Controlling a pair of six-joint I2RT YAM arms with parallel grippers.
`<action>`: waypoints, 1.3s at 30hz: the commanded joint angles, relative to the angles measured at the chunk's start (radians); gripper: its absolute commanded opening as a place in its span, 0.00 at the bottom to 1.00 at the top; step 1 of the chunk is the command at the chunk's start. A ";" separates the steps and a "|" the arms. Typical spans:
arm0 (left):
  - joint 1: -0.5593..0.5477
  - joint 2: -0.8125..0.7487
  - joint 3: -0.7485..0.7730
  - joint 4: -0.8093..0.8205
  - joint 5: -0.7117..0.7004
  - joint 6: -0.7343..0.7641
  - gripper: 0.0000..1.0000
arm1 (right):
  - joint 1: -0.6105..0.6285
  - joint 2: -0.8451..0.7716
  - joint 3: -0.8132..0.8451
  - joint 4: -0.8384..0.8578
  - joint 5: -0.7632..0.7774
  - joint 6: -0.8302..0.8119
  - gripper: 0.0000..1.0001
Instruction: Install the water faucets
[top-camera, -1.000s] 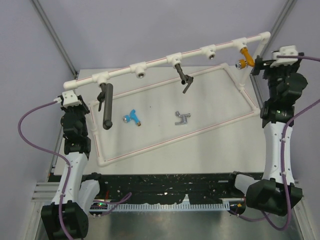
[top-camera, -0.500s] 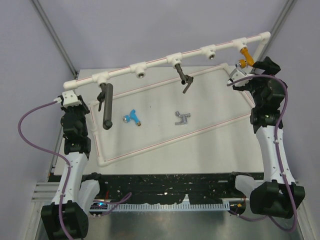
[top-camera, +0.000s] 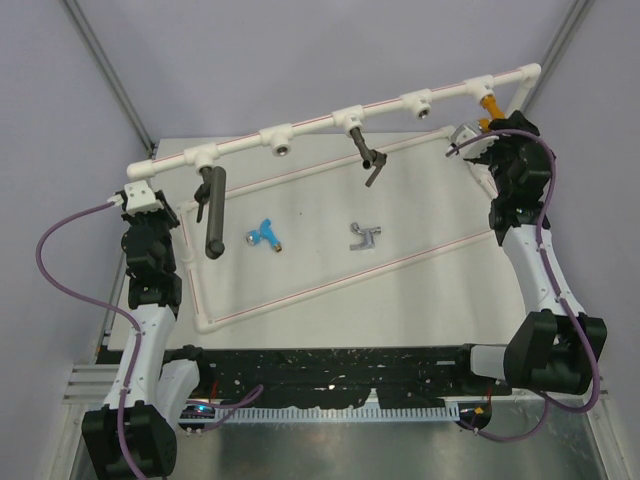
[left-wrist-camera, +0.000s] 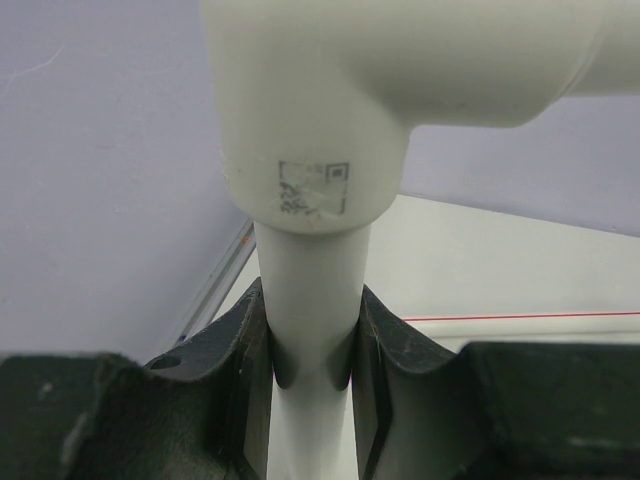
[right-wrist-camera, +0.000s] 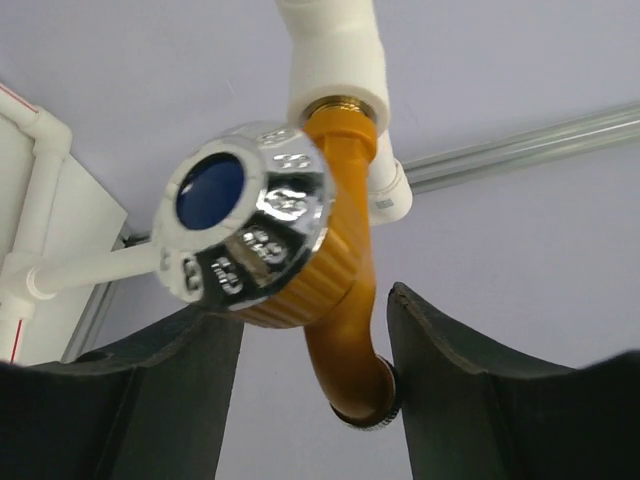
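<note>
The orange-gold faucet (top-camera: 489, 104) (right-wrist-camera: 345, 290) is screwed into the socket at the right end of the white pipe (top-camera: 320, 118), its chrome, blue-capped knob (right-wrist-camera: 245, 232) facing my right wrist camera. My right gripper (top-camera: 478, 138) (right-wrist-camera: 315, 330) is closed in on it. One finger (right-wrist-camera: 470, 400) touches the spout's end and the other fingertip (right-wrist-camera: 185, 390) sits against the knob's ribbed skirt. The blue faucet (top-camera: 265, 234) and the silver-grey faucet (top-camera: 366, 236) lie loose on the table inside the frame. My left gripper (top-camera: 140, 192) (left-wrist-camera: 310, 320) is shut on the frame's left upright (left-wrist-camera: 310, 290).
A long dark grey cylinder (top-camera: 212, 212) hangs from the left socket and a dark lever fitting (top-camera: 366, 156) from a middle one. Two sockets (top-camera: 282, 150) (top-camera: 424, 110) gape. The frame's lower rails (top-camera: 350, 275) run across the table. Grey walls stand close on both sides.
My right arm has swung in from the pipe's right side to the orange-gold faucet, and its wide jaws have narrowed round it. The left arm has not moved.
</note>
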 joint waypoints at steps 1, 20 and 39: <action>-0.004 -0.023 0.014 0.071 -0.016 0.013 0.00 | 0.006 -0.003 0.111 0.024 -0.026 0.209 0.53; -0.004 -0.023 0.012 0.074 -0.013 0.012 0.00 | -0.097 0.049 -0.050 0.288 0.198 2.704 0.08; -0.004 -0.023 0.014 0.074 -0.027 0.013 0.00 | -0.226 -0.024 -0.125 0.363 0.134 2.747 0.79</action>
